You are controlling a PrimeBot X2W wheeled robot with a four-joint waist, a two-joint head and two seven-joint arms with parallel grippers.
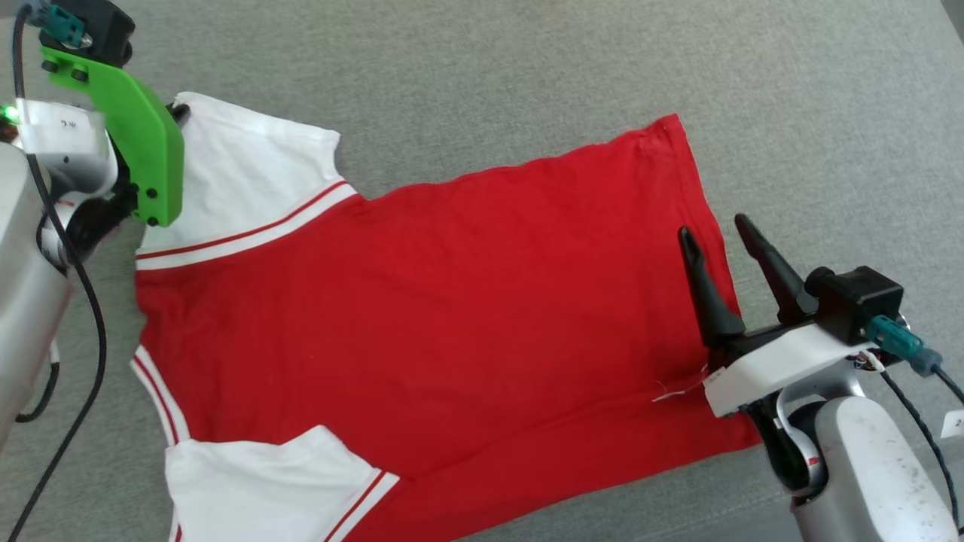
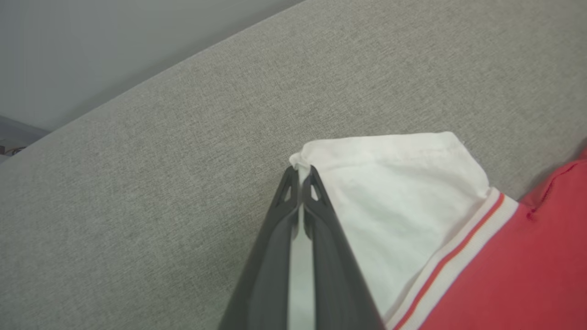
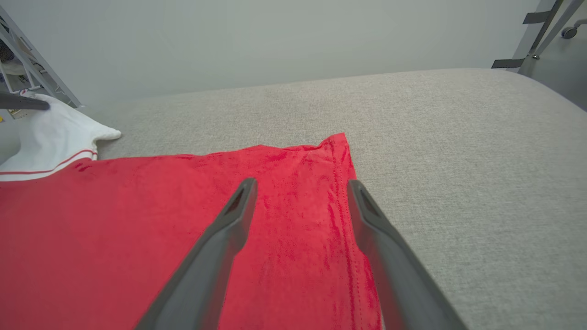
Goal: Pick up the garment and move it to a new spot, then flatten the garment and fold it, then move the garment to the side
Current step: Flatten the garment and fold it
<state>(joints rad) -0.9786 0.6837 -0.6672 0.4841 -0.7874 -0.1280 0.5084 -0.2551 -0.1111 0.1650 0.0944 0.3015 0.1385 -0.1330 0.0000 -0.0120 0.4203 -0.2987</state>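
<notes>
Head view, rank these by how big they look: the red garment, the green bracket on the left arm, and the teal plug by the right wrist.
1. garment, by far the largest.
2. green bracket, though it sits nearer the camera, which inflates it.
3. teal plug, the smallest.

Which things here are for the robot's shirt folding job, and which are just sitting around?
For the job: the garment, red with white sleeves; the left gripper, jaws shut on a sleeve corner; the right gripper, jaws open above the hem.
Just there: the grey surface underneath; the metal stand near the wall.
</notes>
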